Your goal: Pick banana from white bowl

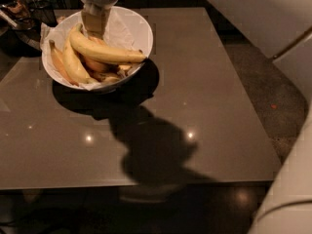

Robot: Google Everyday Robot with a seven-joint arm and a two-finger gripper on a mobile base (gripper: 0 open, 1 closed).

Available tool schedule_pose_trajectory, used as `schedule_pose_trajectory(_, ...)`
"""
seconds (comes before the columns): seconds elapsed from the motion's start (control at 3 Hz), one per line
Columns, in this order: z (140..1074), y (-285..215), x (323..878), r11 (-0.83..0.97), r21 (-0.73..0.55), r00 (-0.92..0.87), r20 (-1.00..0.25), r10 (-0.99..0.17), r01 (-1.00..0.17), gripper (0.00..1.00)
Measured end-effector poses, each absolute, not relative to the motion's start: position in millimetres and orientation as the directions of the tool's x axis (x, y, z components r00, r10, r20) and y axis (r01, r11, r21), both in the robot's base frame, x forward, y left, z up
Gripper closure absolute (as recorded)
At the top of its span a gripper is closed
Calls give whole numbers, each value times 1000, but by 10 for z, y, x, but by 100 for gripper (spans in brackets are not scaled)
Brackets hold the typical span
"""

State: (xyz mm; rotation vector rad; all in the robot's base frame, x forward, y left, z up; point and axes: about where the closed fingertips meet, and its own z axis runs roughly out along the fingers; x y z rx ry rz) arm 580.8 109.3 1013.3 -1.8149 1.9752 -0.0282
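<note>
- A pale rounded shape point(287, 199) is filling the lower right corner of the frame, nearest the camera.
- A glossy brown table point(219, 106) is taking up most of the view, and small light spots are glinting on its top.
- A large dark shadow point(156, 150) is lying across the table's middle and reaching up to the bowl.
- The white bowl point(141, 28) is sitting on the table in the upper left of the frame, with crinkled white paper point(119, 26) lining it.
- The banana point(105, 51) is lying on top of the pile inside the bowl, its dark tip pointing right toward the rim.
- A more strongly curved banana point(73, 65) is resting to its left, and shorter orange-tinted bananas point(95, 65) are showing beneath.
- The gripper point(94, 26) is reaching down from the top edge into the bowl, right at the banana's upper left end. I cannot tell whether it is open, closed or gripping the fruit.
- Dark clutter point(19, 9) is sitting beyond the table in the upper left corner.
</note>
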Motion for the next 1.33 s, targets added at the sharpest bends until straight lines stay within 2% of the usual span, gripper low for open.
schedule_pose_trajectory(0.67, 10133, 1093, 5808, 132, -314, -28, -313, -949, -940, 12)
schedule_pose_trajectory(1.0, 10133, 1093, 5808, 132, -314, -29, -313, -949, -940, 0)
schedule_pose_trajectory(1.33, 10005, 1073, 5862, 167, -300, -71, -308, -949, -939, 0)
